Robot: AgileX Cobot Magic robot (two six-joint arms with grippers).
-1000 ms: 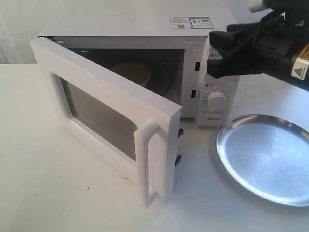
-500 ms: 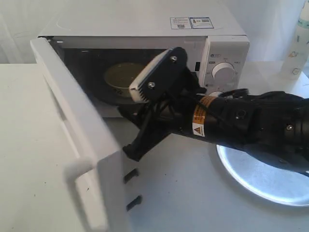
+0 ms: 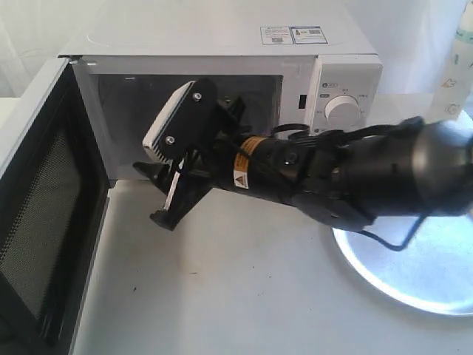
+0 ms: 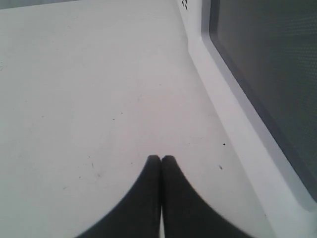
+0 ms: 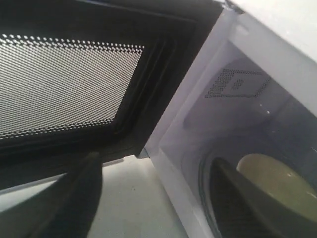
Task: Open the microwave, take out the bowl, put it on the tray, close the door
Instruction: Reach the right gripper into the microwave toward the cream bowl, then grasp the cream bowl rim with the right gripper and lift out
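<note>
You have the black-perforated door (image 3: 44,222) wide open, right gripper (image 3: 157,181) fingers spread at the mouth of the boxy white microwave (image 3: 207,37), smooth cream bowl (image 5: 277,181) inside it, shiny round tray (image 3: 414,277) on the bench (image 3: 244,296), left gripper (image 4: 161,158) fingers pressed together.

Looks like a robot test lab rather than a kitchen: plain white bench (image 3: 244,296), draped white sheet backdrop (image 3: 29,44), countertop microwave (image 3: 222,29) just beyond the fingers (image 3: 177,118), warning-stickered arm (image 3: 355,177)
</note>
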